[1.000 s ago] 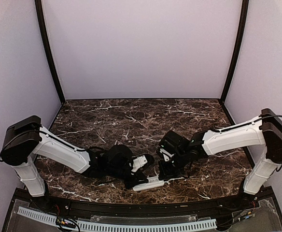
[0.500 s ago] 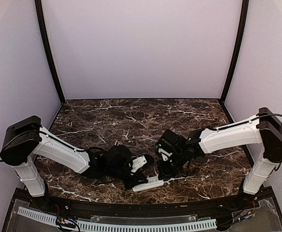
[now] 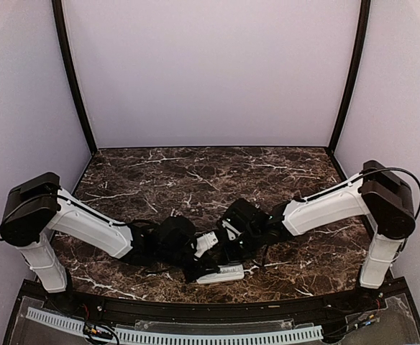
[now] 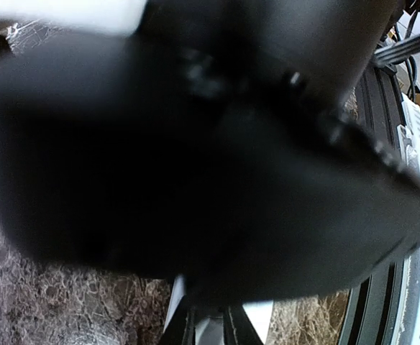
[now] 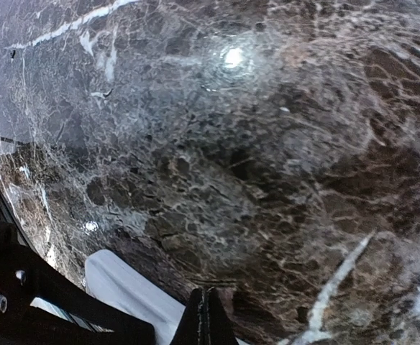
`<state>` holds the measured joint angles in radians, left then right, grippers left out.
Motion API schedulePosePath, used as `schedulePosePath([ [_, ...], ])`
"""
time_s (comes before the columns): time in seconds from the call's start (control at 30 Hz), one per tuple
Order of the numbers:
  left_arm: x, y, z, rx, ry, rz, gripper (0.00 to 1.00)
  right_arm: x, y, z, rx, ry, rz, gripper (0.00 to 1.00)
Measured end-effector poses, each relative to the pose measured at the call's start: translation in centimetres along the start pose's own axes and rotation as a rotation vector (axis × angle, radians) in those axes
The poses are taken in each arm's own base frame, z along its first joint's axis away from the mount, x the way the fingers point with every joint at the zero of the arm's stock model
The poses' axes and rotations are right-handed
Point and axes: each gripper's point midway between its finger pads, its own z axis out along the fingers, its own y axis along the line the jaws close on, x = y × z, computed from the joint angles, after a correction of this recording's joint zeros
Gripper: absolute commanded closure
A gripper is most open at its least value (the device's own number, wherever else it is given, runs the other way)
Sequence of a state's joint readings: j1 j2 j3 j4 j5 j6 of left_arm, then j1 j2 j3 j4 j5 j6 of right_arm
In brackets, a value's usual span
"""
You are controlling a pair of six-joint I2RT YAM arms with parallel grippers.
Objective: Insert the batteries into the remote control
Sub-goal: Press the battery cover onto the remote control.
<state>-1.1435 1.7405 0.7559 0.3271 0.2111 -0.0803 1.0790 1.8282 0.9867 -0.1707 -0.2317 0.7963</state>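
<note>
The white remote control (image 3: pixel 229 273) lies near the table's front edge. My left gripper (image 3: pixel 198 272) is shut on its left end. In the left wrist view the two dark fingers (image 4: pixel 188 332) stand on either side of the white remote body (image 4: pixel 262 316). My right gripper (image 3: pixel 228 251) hovers close above the remote, and its dark body fills most of the left wrist view. In the right wrist view the right gripper (image 5: pixel 206 320) is shut with nothing visible between its tips, beside the remote (image 5: pixel 124 287). No batteries are in view.
The dark marble table (image 3: pixel 195 180) is enclosed by pale walls at the back and both sides. A black rail (image 3: pixel 195 313) and a white cable tray (image 3: pixel 195 334) run along the front edge, just below the remote.
My right arm has swung left, bringing its gripper over the remote and against the left gripper. The left arm and the remote have stayed put.
</note>
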Motion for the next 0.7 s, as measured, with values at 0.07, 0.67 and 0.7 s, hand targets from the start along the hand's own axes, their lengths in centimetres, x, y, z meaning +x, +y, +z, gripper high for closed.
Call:
schedulePosePath([
  [0.07, 0.0, 0.0, 0.0, -0.002, 0.0, 0.0, 0.87, 0.1, -0.3, -0.5, 0.01, 0.004, 0.005, 1.0],
  [0.67, 0.1, 0.0, -0.1, -0.006, -0.001, -0.001, 0.87, 0.9, -0.2, -6.1, 0.018, 0.031, 0.011, 1.0],
  [0.7, 0.1, 0.0, -0.1, -0.006, -0.001, -0.001, 0.87, 1.1, -0.4, -6.0, 0.022, 0.039, 0.014, 1.0],
])
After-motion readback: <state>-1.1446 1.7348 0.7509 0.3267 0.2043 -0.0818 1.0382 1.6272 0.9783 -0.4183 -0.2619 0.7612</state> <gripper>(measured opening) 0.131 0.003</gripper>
